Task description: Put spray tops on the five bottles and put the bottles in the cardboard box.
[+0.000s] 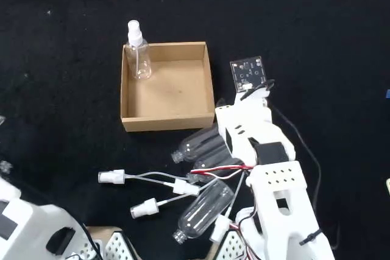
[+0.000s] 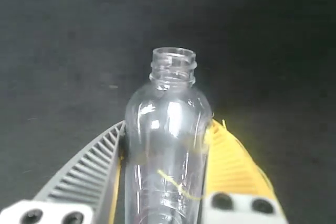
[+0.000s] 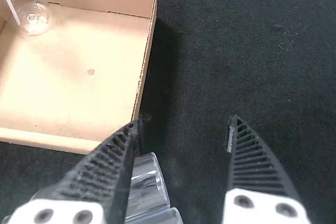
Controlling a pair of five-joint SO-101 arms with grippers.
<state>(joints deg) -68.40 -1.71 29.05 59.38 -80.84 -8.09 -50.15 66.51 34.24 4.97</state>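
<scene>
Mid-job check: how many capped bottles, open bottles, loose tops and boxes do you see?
Capped bottle: 1
Open bottles: 4, one in the left gripper
Loose tops: 4
Box: 1
Total: 10

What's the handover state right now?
Left gripper: shut on an uncapped bottle.
Right gripper: open, by the box's near right corner, beside the loose bottles lying there.
Tops: loose on the table in front of the box.
Done: one capped bottle stands in the box's far left corner.
Left: cap the other bottles and box them.
</scene>
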